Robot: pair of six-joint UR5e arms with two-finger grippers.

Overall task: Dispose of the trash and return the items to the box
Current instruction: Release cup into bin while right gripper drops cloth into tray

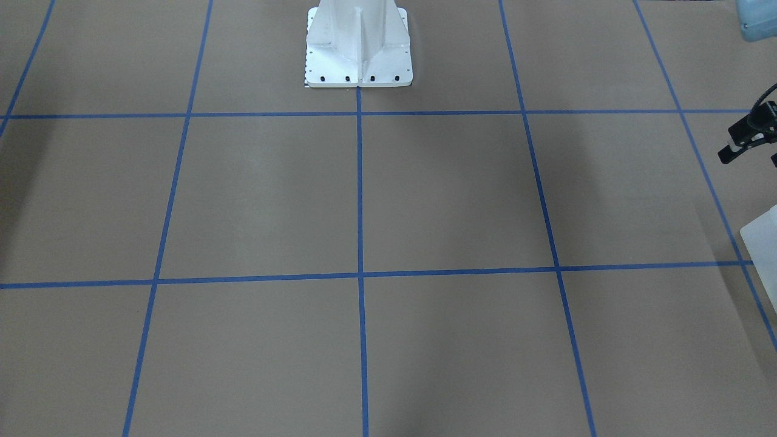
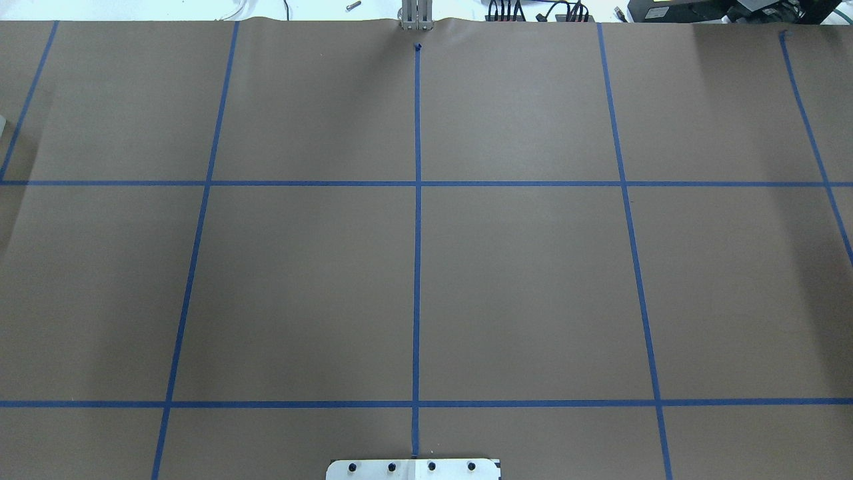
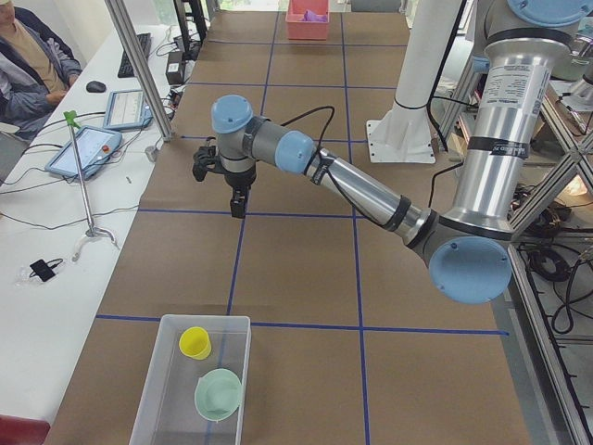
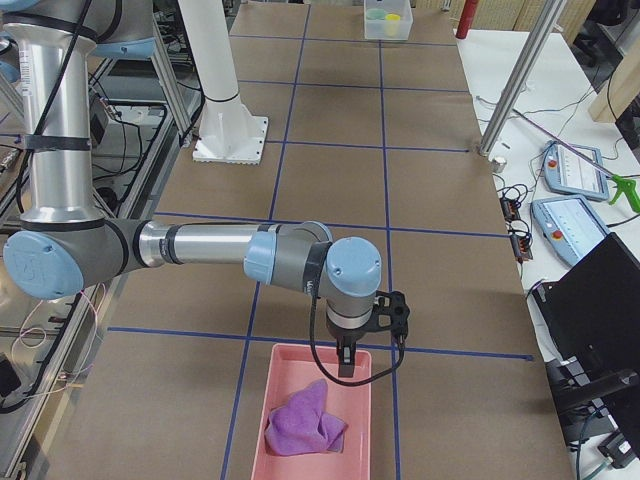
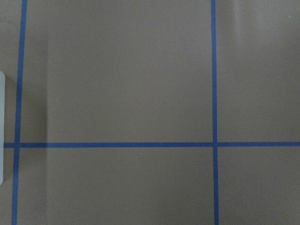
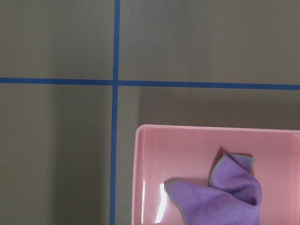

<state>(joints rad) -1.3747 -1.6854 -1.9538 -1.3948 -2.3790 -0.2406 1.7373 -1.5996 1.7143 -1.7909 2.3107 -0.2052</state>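
Note:
The frosted white box point(image 3: 193, 382) stands at the table's left end and holds a yellow cup point(image 3: 195, 342) and a green bowl point(image 3: 219, 392). One corner of it shows in the front-facing view point(image 1: 762, 240). My left gripper point(image 3: 238, 206) hangs above the bare table, away from the box. The front-facing view's right edge cuts it off point(image 1: 749, 145), but it is open. My right gripper point(image 4: 346, 368) hangs over the inner end of a pink tray point(image 4: 288, 380) that holds a purple cloth point(image 4: 305, 422). I cannot tell this gripper's state.
The white robot base plate point(image 1: 358, 77) sits at the middle of the table's robot side. Blue tape lines divide the brown table. A metal post point(image 3: 139, 69) stands at the operators' edge, with tablets and cables beyond it.

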